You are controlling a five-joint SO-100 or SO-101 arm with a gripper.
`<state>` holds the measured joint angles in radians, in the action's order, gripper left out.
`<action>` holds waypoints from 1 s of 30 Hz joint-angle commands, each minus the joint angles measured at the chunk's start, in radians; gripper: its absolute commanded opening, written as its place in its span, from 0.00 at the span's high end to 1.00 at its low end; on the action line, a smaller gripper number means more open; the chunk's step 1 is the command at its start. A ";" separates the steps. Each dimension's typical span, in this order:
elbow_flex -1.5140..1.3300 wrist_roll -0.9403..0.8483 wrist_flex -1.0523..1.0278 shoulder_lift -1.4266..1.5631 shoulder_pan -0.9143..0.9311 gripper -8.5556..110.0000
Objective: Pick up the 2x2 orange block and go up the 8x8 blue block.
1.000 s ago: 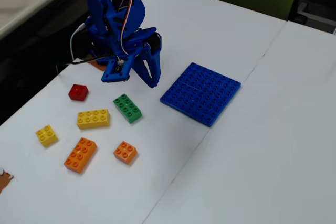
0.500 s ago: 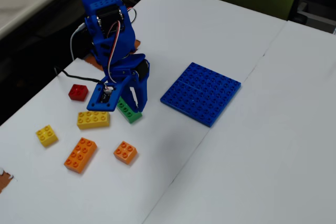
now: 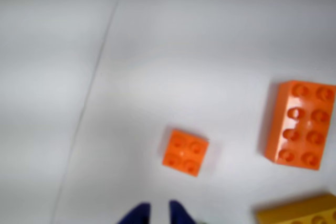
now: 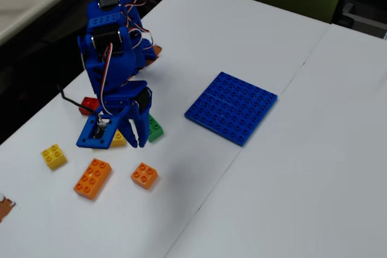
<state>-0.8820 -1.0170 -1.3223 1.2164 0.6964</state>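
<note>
Orange block [image 3: 185,152] sits just ahead of my gripper [image 3: 156,214], untouched. Jaws slightly apart, empty. Grab and blue plate [image 4: 231,107] remain.

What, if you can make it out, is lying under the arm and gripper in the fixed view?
Behind the gripper, a green brick and a yellow brick show only as slivers, and a red brick peeks out at its left. Their remaining parts are covered by the arm.

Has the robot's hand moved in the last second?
Yes. In the fixed view, the hand has swung away from the 8x8 blue block, down toward the 2x2 orange block.
</note>
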 commanded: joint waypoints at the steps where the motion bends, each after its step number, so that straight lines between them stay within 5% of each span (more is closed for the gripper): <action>1: 0.051 0.029 0.005 -0.002 0.014 0.89; 30: 0.084 0.210 0.011 -0.265 0.055 0.76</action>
<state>-0.8468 -0.8115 -1.3269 0.9419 0.7363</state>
